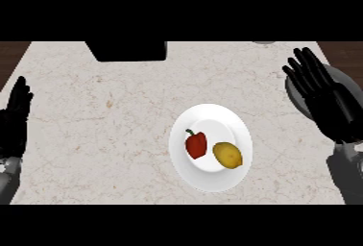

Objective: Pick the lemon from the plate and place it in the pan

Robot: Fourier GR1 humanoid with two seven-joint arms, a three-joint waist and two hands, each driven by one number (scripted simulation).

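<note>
Main risk, judging from the layout: the pepper (196, 144) lies just beside the lemon (227, 155) on its left, so fingers closing from that side could catch or shove the pepper instead. The lemon is rounded & prob. rolls easily; a glancing touch could send it off the plate (212, 115) onto the worktop (106, 120). The pan (295, 103) is mostly hidden under the right robot hand (332, 103), so its rim is hard to judge for the drop. That hand hangs w/ fingers straight & spread, holding nothing, well apart from the lemon. The left robot hand (14, 120) rests at the left edge, fingers up, also spread. Lemon: dull yellow oval, lying on its side in the plate's lower-right part, one end reaching onto the rim
</note>
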